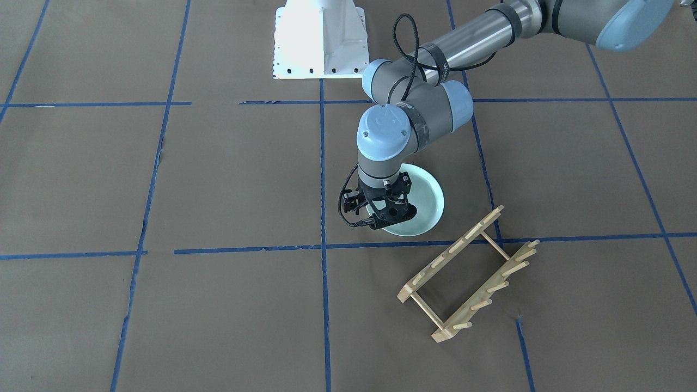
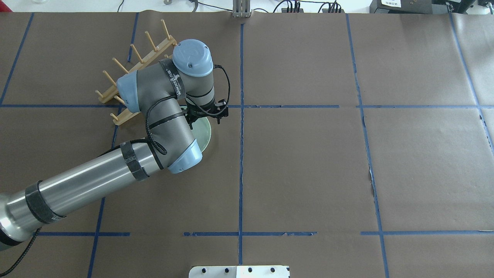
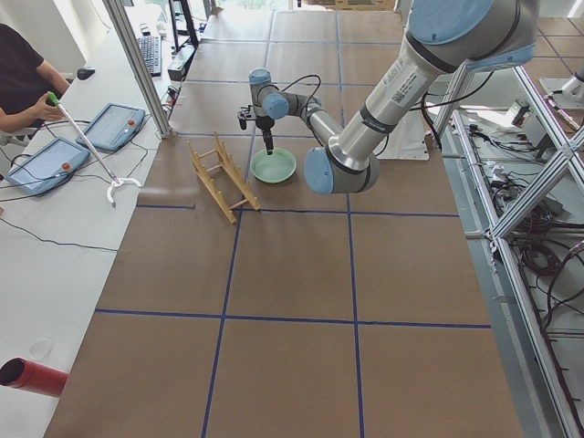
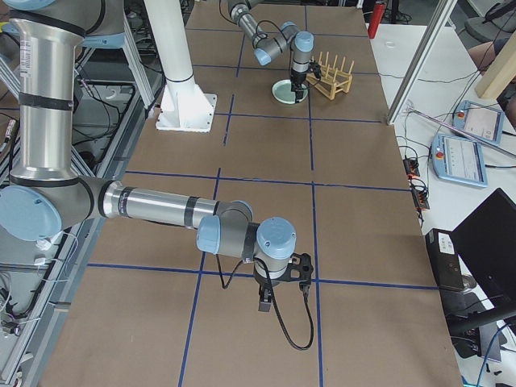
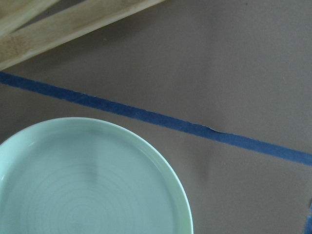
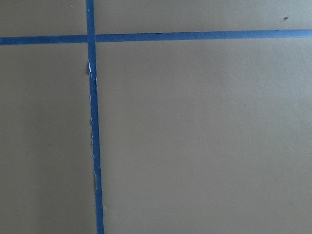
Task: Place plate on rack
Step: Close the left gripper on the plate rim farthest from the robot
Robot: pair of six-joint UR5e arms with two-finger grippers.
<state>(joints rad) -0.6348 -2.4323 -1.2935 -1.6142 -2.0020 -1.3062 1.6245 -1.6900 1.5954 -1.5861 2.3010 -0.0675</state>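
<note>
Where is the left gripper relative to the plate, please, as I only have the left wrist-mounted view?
Observer: The left gripper hangs over the plate's edge on the robot's right side; contact is unclear.
Operator: Thank you; how does the rack stand?
Observer: The rack stands upright on the table, pegs up, beside the plate with a gap, holding nothing.
Operator: And the right arm?
Observer: The right gripper hangs far off, toward the table's other end.
</note>
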